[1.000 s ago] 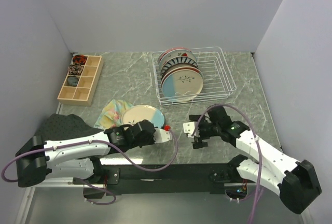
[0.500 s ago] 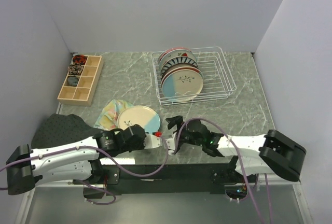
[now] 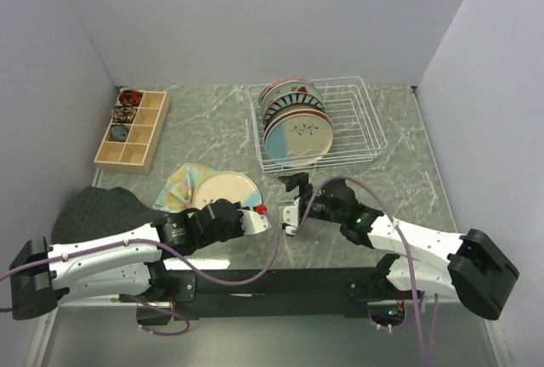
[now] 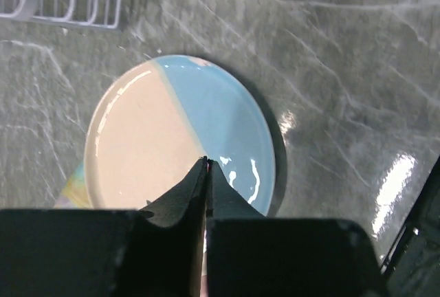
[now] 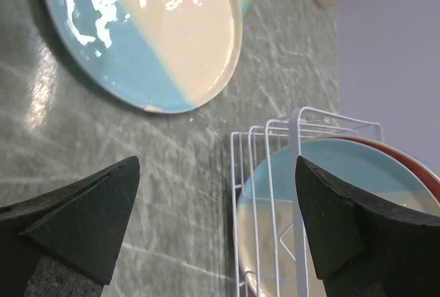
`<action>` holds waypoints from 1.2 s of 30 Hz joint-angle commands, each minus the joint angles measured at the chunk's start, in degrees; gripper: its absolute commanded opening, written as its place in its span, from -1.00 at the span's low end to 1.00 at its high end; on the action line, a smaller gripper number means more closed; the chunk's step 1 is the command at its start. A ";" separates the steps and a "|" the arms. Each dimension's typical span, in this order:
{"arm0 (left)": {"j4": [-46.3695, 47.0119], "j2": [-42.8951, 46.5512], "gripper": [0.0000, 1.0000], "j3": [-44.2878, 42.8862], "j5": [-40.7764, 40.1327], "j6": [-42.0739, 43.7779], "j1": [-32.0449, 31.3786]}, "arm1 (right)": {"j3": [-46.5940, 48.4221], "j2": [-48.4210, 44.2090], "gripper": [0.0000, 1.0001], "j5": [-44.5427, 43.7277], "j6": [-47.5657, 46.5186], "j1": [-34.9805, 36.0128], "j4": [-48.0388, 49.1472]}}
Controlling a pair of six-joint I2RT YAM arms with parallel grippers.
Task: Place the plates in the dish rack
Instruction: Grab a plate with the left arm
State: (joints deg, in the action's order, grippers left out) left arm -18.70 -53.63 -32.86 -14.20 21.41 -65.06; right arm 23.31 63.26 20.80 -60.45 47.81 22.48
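A cream-and-blue plate [image 3: 226, 189] lies flat on the table, partly on a floral cloth [image 3: 180, 182]. It also shows in the left wrist view [image 4: 180, 135] and the right wrist view [image 5: 148, 29]. The white wire dish rack [image 3: 357, 125] stands at the back with several plates [image 3: 293, 121] upright in its left half. My left gripper [image 3: 260, 211] is shut and empty, its tips [image 4: 206, 162] over the plate's near-right part. My right gripper [image 3: 294, 194] is open and empty, between the plate and the rack; in its view [image 5: 216, 201] the rack's corner [image 5: 292, 173] and a cream-and-blue racked plate [image 5: 344, 194] show.
A wooden compartmented box [image 3: 132, 129] stands at the back left. A dark grey cloth [image 3: 102, 206] lies at the near left. The rack's right half holds no plates. Grey walls close in the table on three sides.
My right arm has swung left from the near right and now sits just right of the flat plate. My left gripper has barely moved and stayed shut.
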 commanded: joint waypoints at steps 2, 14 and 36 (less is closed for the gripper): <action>5.16 1.50 -0.57 -2.38 -2.59 -6.01 0.54 | 7.43 -2.18 1.00 12.41 -10.03 -7.11 -27.19; 4.90 8.01 0.49 -6.86 2.25 -38.34 13.81 | 17.28 -5.52 1.00 18.39 -2.41 -16.17 -45.76; -2.83 15.05 0.65 9.22 12.53 -85.83 49.23 | 30.66 2.30 1.00 28.77 29.69 -15.56 -55.09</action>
State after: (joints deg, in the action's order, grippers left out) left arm -21.58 -36.82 -25.41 -6.85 -62.22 -19.70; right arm 53.93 66.52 48.21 -31.22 32.58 -32.23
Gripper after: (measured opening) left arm 0.858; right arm 0.998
